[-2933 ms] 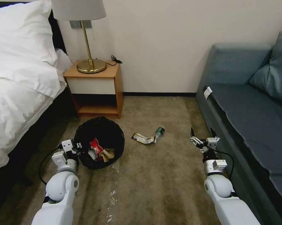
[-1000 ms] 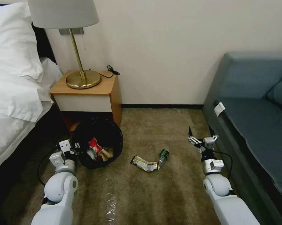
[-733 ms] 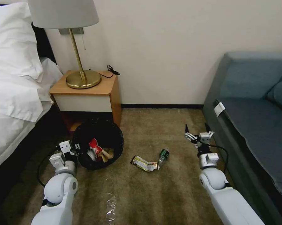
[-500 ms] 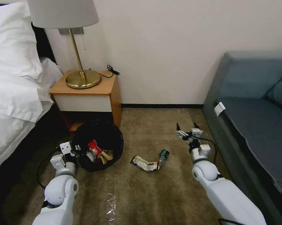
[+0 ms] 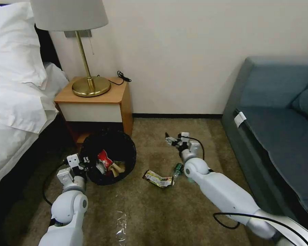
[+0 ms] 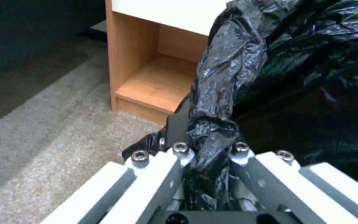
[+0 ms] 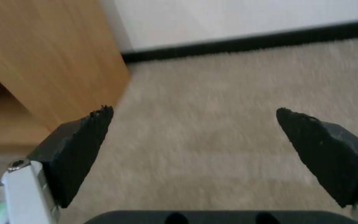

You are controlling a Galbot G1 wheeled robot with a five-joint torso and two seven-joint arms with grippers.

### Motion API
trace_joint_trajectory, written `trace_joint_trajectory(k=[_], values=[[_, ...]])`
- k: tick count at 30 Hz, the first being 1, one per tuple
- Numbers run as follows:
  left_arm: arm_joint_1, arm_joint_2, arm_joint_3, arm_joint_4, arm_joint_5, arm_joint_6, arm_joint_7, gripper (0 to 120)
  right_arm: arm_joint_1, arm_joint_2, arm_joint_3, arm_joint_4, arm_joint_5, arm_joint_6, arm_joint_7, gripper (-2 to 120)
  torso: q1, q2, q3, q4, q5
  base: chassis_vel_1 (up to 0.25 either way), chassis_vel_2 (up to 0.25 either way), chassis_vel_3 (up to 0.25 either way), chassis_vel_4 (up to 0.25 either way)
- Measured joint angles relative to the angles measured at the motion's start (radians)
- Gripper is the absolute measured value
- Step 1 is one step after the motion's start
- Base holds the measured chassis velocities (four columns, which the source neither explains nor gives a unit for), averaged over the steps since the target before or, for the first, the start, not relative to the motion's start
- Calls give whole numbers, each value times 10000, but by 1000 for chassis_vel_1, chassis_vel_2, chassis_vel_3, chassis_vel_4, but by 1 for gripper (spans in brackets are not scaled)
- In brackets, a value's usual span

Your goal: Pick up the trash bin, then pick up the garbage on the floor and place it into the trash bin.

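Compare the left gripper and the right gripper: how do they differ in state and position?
The left gripper is shut on the black-bagged rim of the plastic trash bin; the right gripper is open and holds nothing. The left one is at the bin; the right one is above the olive-brown carpet floor.

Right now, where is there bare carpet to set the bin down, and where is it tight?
Bare carpet lies between the right gripper and the sofa, and nearer, around the tape strip. Tight: the trash bin, held at its rim by the left gripper, crowds the nightstand; the flat wrapper and bottle lie mid-floor.
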Motion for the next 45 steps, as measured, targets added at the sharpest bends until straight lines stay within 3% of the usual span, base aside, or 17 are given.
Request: trace_joint_trajectory(k=[5, 7, 10, 13, 14, 15, 16, 22, 31, 45], values=[[1, 6, -1, 12, -7, -8, 13, 3, 117, 13, -35, -271, 118, -713, 158, 100, 0, 0, -1, -2, -2, 0, 0, 0, 0], [0, -7, -2, 37, 3, -26, 13, 3, 172, -24, 108, -58, 677, -1872, 860, 100, 0, 0, -1, -2, -2, 0, 0, 0, 0], [9, -16, 0, 40, 8, -38, 13, 3, 191, -52, 141, 17, 889, -2420, 1164, 100, 0, 0, -1, -2, -1, 0, 0, 0, 0], [56, -59, 21, 45, 23, -65, 12, 3, 250, 8, 356, 276, 1821, -3996, 1858, 100, -1, 0, -1, -4, -2, 0, 0, 0, 0], [56, -59, 21, 45, 23, -65, 12, 3, 250, 8, 356, 276, 1821, -3996, 1858, 100, -1, 0, -1, -4, -2, 0, 0, 0, 0], [88, -74, 29, 40, 42, -79, 11, 3, 274, 82, 414, 366, 2131, -4682, 2218, 100, 0, 0, -2, -1, -1, 0, 0, 0, 0], [88, -74, 29, 40, 42, -79, 11, 3, 274, 82, 414, 366, 2131, -4682, 2218, 100, 0, 0, -2, -1, -1, 0, 0, 0, 0], [212, -135, 5, 38, 90, -152, 10, 3, 134, 307, 789, 618, 3546, -6657, 3515, 100, 0, 0, -2, -2, -1, 0, 0, 0, 0], [263, -184, 4, 84, 140, -199, 30, 3, -132, 763, 1170, 197, 3352, -6954, 3663, 100, 0, 0, -3, -2, -3, 0, 0, 0, 0], [407, -183, -135, -164, 196, -168, -15, 3, -134, 1545, 2010, -2040, 1057, -6280, 2406, 100, 0, 0, -2, -2, -2, 0, 0, 0, 0]])
